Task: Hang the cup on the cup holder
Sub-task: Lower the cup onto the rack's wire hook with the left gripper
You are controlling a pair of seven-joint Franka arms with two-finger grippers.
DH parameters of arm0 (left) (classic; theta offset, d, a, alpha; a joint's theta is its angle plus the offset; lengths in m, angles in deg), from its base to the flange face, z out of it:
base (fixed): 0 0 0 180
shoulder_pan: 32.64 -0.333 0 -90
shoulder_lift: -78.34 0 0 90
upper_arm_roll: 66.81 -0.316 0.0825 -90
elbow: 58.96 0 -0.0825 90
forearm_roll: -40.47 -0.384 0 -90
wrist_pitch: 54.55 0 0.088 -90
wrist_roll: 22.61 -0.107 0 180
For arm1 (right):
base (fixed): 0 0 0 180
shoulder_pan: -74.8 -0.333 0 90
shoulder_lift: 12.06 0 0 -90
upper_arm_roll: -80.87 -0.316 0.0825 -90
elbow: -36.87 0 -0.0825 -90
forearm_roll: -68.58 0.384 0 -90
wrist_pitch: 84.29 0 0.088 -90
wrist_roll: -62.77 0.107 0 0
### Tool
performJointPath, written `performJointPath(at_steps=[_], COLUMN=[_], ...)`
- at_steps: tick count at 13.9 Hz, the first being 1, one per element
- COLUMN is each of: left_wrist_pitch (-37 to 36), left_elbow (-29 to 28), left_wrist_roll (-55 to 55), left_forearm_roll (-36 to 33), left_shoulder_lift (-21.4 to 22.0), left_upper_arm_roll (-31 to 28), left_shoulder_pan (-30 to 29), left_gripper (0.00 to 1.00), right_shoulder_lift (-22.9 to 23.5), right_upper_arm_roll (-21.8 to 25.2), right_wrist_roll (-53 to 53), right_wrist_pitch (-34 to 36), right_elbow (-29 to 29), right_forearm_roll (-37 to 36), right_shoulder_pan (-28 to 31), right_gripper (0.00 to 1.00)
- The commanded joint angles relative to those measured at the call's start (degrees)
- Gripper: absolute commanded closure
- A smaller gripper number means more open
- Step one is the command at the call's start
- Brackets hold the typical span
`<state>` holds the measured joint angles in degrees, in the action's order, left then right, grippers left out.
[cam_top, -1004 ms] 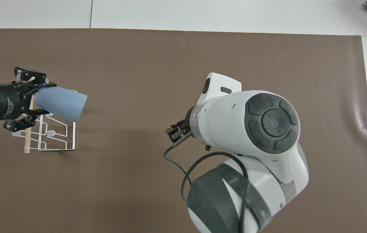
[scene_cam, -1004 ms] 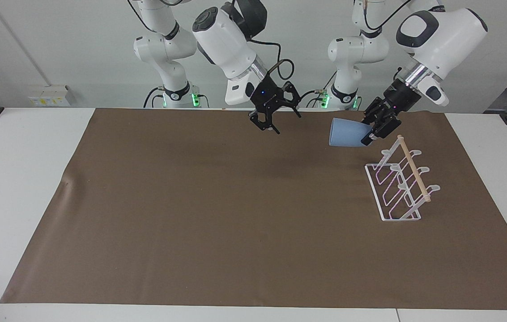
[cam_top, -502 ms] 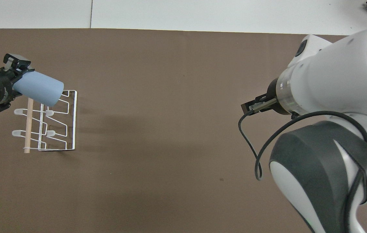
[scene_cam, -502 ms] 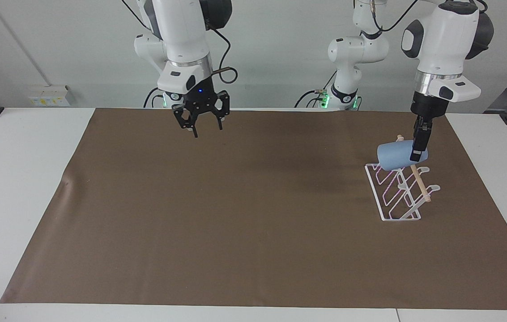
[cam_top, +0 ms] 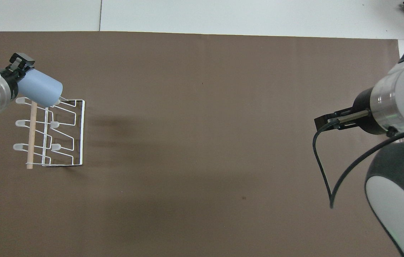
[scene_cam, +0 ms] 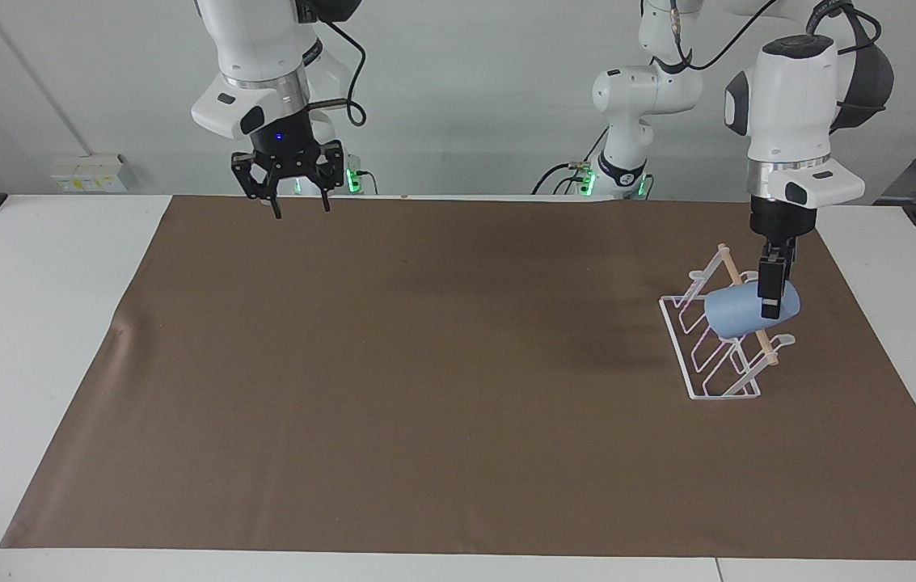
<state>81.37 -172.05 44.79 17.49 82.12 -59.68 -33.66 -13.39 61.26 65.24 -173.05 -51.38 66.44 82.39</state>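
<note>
Left gripper (scene_cam: 770, 293), clamped on the cup (scene_cam: 740, 314), dropped onto the cup holder (scene_cam: 716, 356); release pending; right gripper (scene_cam: 296, 202) retreated, waits open, empty.

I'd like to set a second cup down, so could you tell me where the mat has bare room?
The brown mat is bare from the cup holder to the right arm's end, including under the waiting right gripper. It is crowded only at the holder, where the left gripper holds the cup over the prongs.
</note>
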Motion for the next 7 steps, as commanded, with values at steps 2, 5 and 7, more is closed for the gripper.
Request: performJointPath(at_steps=[2, 5, 7], left_wrist_pitch=[2.86, 4.79, 4.97], left_elbow=[-2.39, -4.06, -4.41], left_wrist_roll=[3.78, 9.4, 10.11], left_forearm_roll=[-7.05, -12.78, -13.4], left_shoulder_lift=[0.0, -0.96, -1.14], left_upper_arm_roll=[0.25, 0.25, 0.25], left_shoulder_pan=[-0.47, -0.3, -0.21], left_gripper=[1.0, 1.0, 1.0], right_shoulder_lift=[-1.39, -2.0, -2.0], right_upper_arm_roll=[-0.34, -0.25, 0.89], right_wrist_roll=[5.52, 5.44, 4.91], right_wrist_pitch=[0.69, 1.13, 1.13], right_elbow=[-2.54, -3.68, -3.78], right_forearm_roll=[-0.33, 1.33, 1.61], right_shoulder_pan=[1.55, 2.08, 2.08], right_gripper=[0.26, 0.0, 0.0])
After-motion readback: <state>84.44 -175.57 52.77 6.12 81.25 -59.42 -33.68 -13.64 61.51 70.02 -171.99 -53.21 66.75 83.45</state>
